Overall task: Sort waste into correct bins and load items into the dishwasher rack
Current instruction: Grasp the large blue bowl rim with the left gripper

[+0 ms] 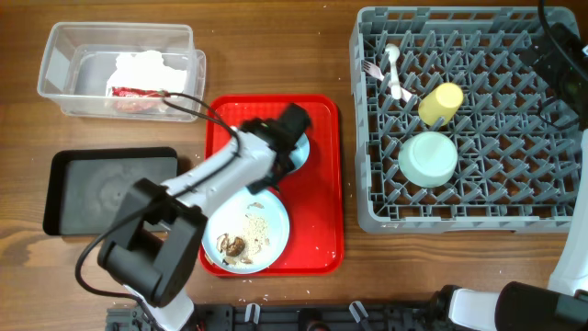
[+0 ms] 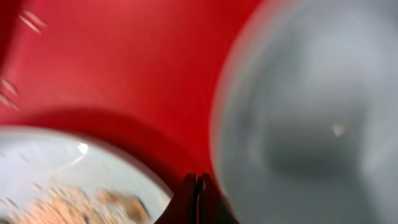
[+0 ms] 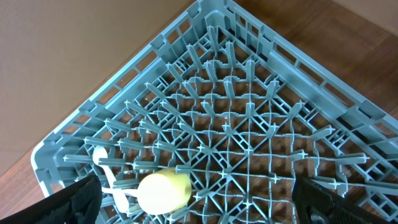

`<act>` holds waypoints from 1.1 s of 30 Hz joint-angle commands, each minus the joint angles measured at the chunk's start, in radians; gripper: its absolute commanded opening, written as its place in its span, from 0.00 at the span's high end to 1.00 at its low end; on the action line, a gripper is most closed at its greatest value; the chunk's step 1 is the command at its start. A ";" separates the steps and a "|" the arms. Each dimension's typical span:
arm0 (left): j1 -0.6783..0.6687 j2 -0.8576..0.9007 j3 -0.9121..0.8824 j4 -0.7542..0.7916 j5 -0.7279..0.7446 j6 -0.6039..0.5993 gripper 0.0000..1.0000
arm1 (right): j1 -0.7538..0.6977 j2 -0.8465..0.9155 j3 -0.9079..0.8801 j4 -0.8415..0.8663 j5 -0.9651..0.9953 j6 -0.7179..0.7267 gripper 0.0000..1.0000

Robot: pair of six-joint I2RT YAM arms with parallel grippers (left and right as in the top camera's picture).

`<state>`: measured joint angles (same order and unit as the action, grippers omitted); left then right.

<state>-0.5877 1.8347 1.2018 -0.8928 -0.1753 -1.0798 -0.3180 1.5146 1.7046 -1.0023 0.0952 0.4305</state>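
Note:
My left gripper (image 1: 290, 129) is low over the flat red serving tray (image 1: 322, 184), beside the small light blue bowl (image 1: 300, 154). In the blurred left wrist view its fingers (image 2: 198, 200) are shut and empty, between the bowl (image 2: 305, 118) and the large light blue plate (image 2: 56, 168). The plate (image 1: 246, 234) carries white crumbs and brown bits (image 1: 241, 241). The dishwasher rack (image 1: 469, 207) holds the yellow cup (image 1: 441, 102), the mint green bowl (image 1: 428, 158), and the white fork and spoon (image 1: 390, 70). My right gripper (image 3: 205, 208) is open above the rack's back right corner.
The clear tub (image 1: 64, 78) at the back left holds the white napkin (image 1: 147, 66) and the red-and-white wrapper (image 1: 138, 97). The black tray (image 1: 101, 188) lies left of the red tray. The right arm (image 1: 562, 64) hangs over the rack's right edge.

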 commanded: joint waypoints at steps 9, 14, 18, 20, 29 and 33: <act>0.097 -0.225 0.181 -0.261 0.119 0.107 0.96 | 0.000 0.008 0.000 0.003 0.018 0.015 0.00; -0.077 -0.260 0.149 -0.357 0.167 0.019 0.76 | 0.000 0.008 0.000 0.003 0.018 0.014 0.00; -0.254 -0.214 0.048 -0.285 0.144 -0.041 0.49 | 0.000 0.008 0.000 0.003 0.018 0.014 0.00; -0.302 -0.180 0.013 -0.272 0.111 -0.069 0.45 | 0.000 0.008 0.000 0.003 0.018 0.014 0.00; -0.365 0.010 -0.007 -0.256 0.064 -0.024 0.46 | 0.000 0.008 0.000 0.003 0.018 0.015 0.00; -0.357 0.032 -0.007 -0.220 0.065 0.035 0.49 | 0.000 0.008 0.000 0.003 0.018 0.015 0.00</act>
<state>-0.9489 1.8423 1.2034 -1.1347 -0.0830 -1.0981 -0.3180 1.5146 1.7046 -1.0023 0.0952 0.4305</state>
